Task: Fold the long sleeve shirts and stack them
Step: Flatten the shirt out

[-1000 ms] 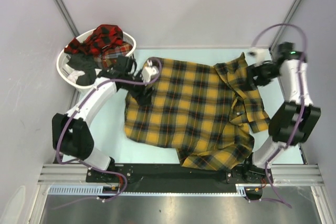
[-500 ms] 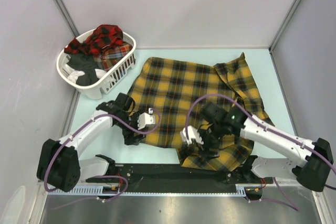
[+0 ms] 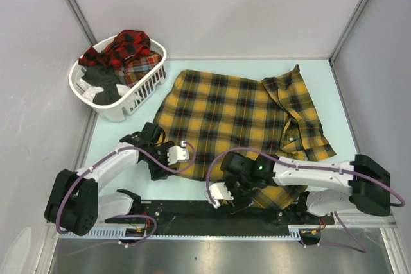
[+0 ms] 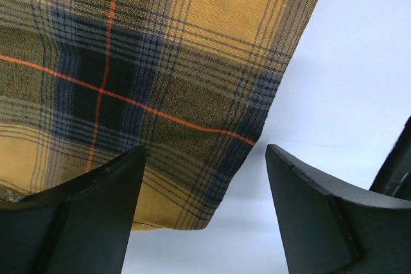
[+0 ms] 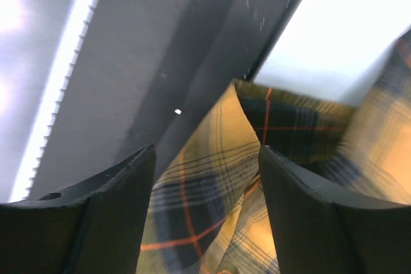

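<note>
yellow-blk plaid shirt point(image 3: 237, 107), red-blk plaid shirts point(image 3: 131, 46)

We get bright, even light; the yellow shirt point(image 4: 160, 62) is crisp from the left wrist, blurred from the right.

Rt wrist view blurry; yellow shirt point(image 5: 192, 210) fold btwn right gripper point(image 5: 207, 152) fingers runs off bottom edge. Left wrist: shirt cut off above left gripper point(image 4: 205, 152), hem corner partly behind one finger point(image 4: 96, 216).

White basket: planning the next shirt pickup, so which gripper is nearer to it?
Left. The left gripper is toward the bases from the basket, at the yellow shirt's left corner; the right gripper lies farther right, at its near hem.
</note>
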Robot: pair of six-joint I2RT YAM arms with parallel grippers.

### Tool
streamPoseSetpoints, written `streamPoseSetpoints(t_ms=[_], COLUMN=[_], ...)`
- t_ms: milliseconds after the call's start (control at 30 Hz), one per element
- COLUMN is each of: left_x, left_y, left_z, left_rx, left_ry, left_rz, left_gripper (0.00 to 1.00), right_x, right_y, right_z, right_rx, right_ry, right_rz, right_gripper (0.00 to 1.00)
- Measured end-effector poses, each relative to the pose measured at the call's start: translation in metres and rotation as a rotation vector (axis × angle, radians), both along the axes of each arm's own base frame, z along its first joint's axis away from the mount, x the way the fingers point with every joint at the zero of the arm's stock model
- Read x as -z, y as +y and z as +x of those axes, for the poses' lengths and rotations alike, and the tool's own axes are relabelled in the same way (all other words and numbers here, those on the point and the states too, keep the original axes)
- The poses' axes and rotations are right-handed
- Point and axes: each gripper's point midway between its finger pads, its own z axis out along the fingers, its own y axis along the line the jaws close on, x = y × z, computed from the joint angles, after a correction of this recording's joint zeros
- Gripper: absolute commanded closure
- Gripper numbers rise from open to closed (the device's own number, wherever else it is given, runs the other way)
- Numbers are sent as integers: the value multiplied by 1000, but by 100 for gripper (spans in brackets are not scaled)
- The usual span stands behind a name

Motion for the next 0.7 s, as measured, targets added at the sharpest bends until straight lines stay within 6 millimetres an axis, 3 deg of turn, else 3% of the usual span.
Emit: streamPoseSetpoints(t_ms=[33,100,133,200,267,333,433,533,600,700], left_x=[1,3,3,4,5,4,0,-15,-27,-48], left_y=[1,2,2,3,4,3,1,-7,-15,-27], left_z=[1,2,3,5,5,7,10,29,46,75], left_rx=[-5,-10,-15,-30,-42,-46,-63,-95,-120,-169], left_ry=[-4,-8,-11,-12,-5,-8,-6,-23,-39,-65], left_rz=[3,5,6,6,6,3,-3,-28,-48,-87], left_gripper=[27,37,51,69,77,90,98,100,100,100], right_x=[10,27,32,33,24,1,-60,-116,-125,-116], right_y=[-2,-8,-11,-13,-12,-8,0,-12,-34,-78], right_z=[3,8,10,14,17,20,34,76,116,172], right_rx=[8,23,30,46,62,75,111,223,340,501], right_ry=[-12,-37,-49,-66,-70,-74,-100,-143,-172,-171], right_rz=[-22,-67,-87,-104,-100,-54,115,272,292,235], right_gripper=[48,90,100,100,100,100,100,100,100,100])
